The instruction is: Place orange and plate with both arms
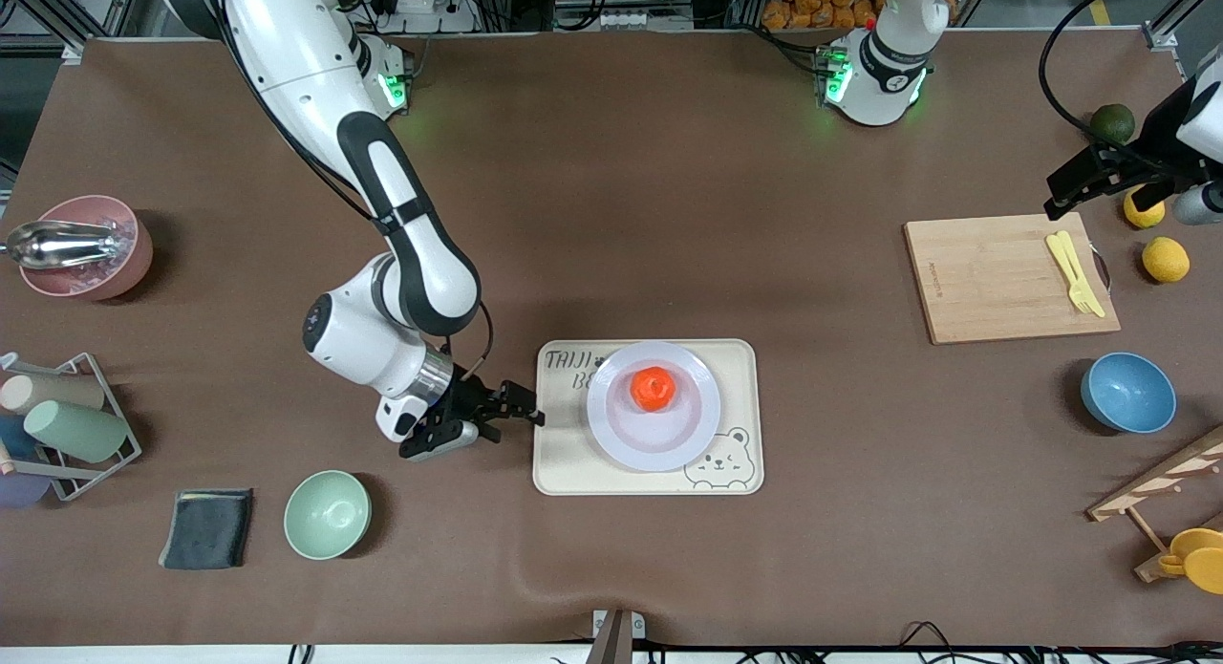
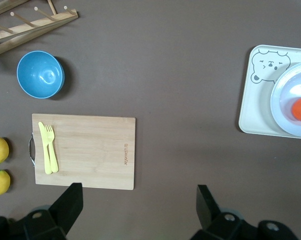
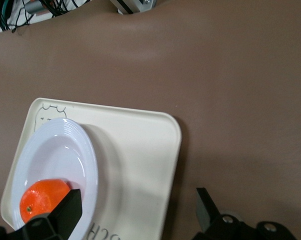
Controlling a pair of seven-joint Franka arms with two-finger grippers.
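The orange (image 1: 654, 388) lies in the middle of the pale plate (image 1: 659, 446). The plate rests on a beige bear tray (image 1: 564, 454) in the table's middle, toward the front camera. My right gripper (image 1: 516, 423) is open and holds nothing, low over the tray's edge toward the right arm's end. In the right wrist view its fingertips (image 3: 138, 200) straddle that edge, with the orange (image 3: 43, 197) and plate (image 3: 60, 155) beside one finger. My left gripper (image 1: 1061, 194) hangs open and empty high over the cutting board's corner. Its own view (image 2: 139, 196) shows bare table between the fingers.
A wooden cutting board (image 1: 994, 277) holds yellow cutlery (image 1: 1075, 272); two lemons (image 1: 1166, 259) and a dark green fruit (image 1: 1112, 122) lie beside it. Blue bowl (image 1: 1127, 392), green bowl (image 1: 327, 514), pink bowl (image 1: 91, 248), cup rack (image 1: 62, 425), dark cloth (image 1: 207, 527) and wooden rack (image 1: 1161, 482) ring the table.
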